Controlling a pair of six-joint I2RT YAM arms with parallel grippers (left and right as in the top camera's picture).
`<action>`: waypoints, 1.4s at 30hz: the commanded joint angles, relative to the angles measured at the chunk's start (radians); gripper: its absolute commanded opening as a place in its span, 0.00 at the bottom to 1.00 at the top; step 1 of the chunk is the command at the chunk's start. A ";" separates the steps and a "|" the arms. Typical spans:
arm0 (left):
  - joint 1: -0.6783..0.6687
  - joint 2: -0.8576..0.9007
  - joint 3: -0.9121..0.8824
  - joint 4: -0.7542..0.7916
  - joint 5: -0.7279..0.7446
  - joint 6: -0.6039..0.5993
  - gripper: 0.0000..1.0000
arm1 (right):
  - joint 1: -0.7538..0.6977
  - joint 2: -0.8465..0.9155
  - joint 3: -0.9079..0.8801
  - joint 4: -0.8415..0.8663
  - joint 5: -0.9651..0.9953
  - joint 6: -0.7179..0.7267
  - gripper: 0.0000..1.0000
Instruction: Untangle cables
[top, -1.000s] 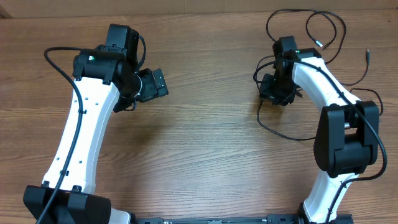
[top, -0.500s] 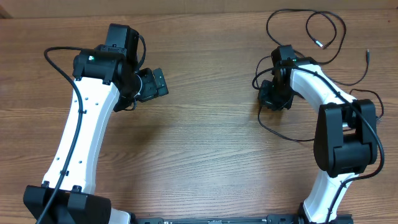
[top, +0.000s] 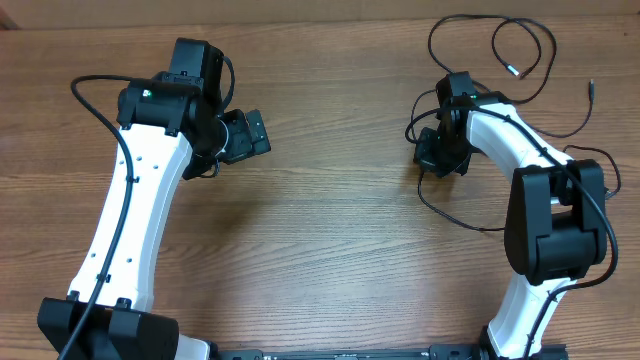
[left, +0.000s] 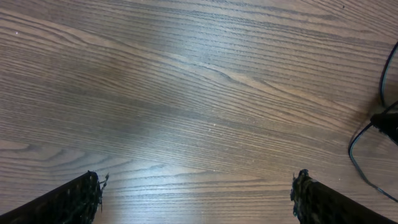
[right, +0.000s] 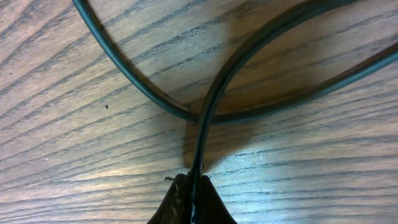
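Observation:
Thin black cables (top: 489, 33) loop across the table's back right, with metal-tipped plug ends (top: 513, 71) lying loose. My right gripper (top: 432, 157) sits low in this tangle. In the right wrist view its fingertips (right: 180, 196) are pinched together on one cable strand (right: 208, 118), which runs up from them over another crossing strand (right: 124, 68). My left gripper (top: 258, 133) hovers open over bare wood at the left. Its two fingers (left: 74, 199) stand wide apart with nothing between them, and a bit of cable (left: 356, 152) shows at the right edge of its wrist view.
A slack cable loop (top: 450, 212) lies on the wood just in front of the right gripper. Another plug end (top: 592, 87) rests near the far right edge. Thicker black wires (top: 95, 82) run along the white arms.
The right gripper has closed on the cable strand and moved slightly down. The left arm has not moved.

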 joint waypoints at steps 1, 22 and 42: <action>-0.002 0.008 -0.005 0.000 -0.007 0.022 1.00 | 0.000 -0.002 0.019 -0.011 -0.004 0.005 0.04; -0.002 0.008 -0.005 -0.001 -0.007 0.022 1.00 | -0.017 -0.416 0.151 -0.396 0.559 0.265 0.04; -0.002 0.008 -0.005 0.007 -0.006 0.022 1.00 | -0.169 -0.412 0.148 -0.359 0.183 0.097 0.31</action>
